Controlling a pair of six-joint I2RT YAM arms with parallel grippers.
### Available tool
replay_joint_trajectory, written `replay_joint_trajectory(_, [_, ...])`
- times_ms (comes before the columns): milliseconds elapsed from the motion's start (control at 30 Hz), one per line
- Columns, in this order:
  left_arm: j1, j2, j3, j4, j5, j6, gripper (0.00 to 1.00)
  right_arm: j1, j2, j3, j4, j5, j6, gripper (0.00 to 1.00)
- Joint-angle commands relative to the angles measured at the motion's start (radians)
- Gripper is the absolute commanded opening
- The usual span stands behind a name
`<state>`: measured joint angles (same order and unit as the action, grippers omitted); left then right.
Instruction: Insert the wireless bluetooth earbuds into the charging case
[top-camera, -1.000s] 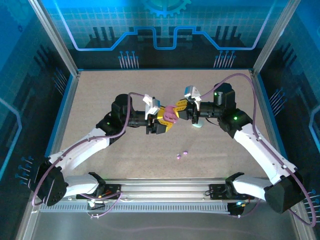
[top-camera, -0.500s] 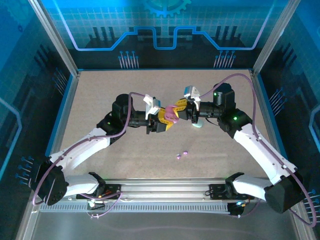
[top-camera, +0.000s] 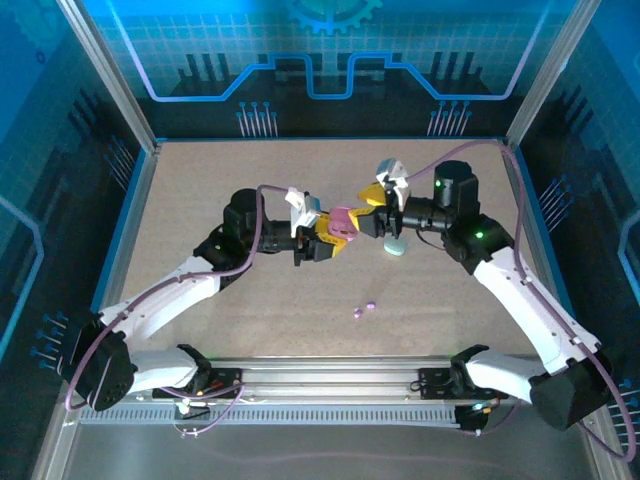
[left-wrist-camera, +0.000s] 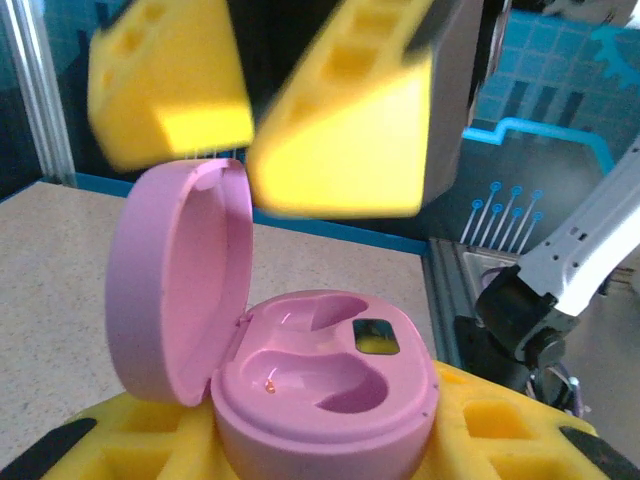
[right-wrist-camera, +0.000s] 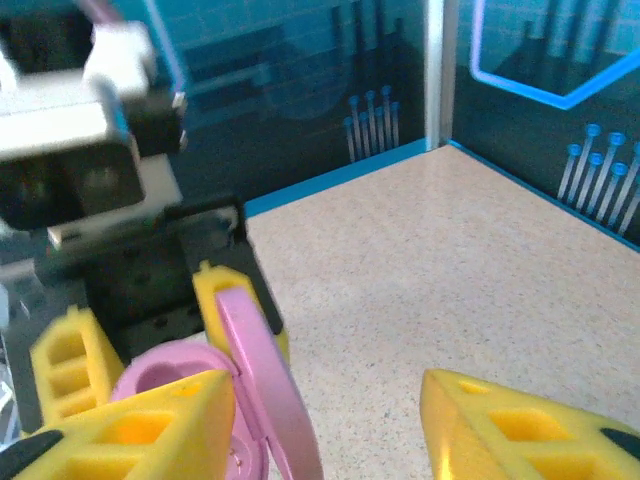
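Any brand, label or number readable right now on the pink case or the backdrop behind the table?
No readable text anywhere.
Pink charging case and its lid: plain, no brand or label.
Blue backdrop: only drawn circuit lines and a gear graphic, no letters or numbers.

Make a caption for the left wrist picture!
Left end effector holds an open pink case, both earbud pockets empty.
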<state>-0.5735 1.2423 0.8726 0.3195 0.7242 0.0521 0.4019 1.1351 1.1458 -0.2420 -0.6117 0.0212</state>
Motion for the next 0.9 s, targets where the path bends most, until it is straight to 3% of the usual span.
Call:
replay_joint_trajectory(0, [-0.008, -0.03, -0.035, 0.072, -0.072, 0.013, 0.31, -0.047, -0.054, 0.082, -0.111, 0.028, 0.176, 0.59])
replay_joint_trajectory(167, [-0.008, -0.049, -0.083, 0.156, -0.159, 0.0, 0.3, -0.115, -0.111, 0.096, -0.284, 0.272, 0.354, 0.6])
replay_joint_trajectory(267, [-0.008, -0.062, -0.102, 0.182, -0.199, 0.0, 0.3, -0.183, -0.092, 0.067, -0.46, 0.393, 0.475, 0.54])
replay_joint_trajectory(400, [-0.005, -0.082, -0.12, 0.202, -0.232, 0.002, 0.3, -0.21, -0.033, -0.066, -0.518, 0.288, 0.532, 0.46])
replay_joint_trajectory(467, [-0.006, -0.087, -0.121, 0.202, -0.238, 0.003, 0.3, -0.19, -0.002, -0.145, -0.493, 0.235, 0.567, 0.42])
replay_joint_trajectory(600, [-0.005, -0.097, -0.124, 0.216, -0.252, 0.0, 0.3, -0.075, 0.081, -0.253, -0.44, 0.261, 0.537, 0.41])
replay_joint_trajectory(867, [-0.006, -0.122, -0.119, 0.209, -0.255, -0.002, 0.3, 0.122, 0.325, -0.21, -0.439, 0.343, 0.365, 0.43])
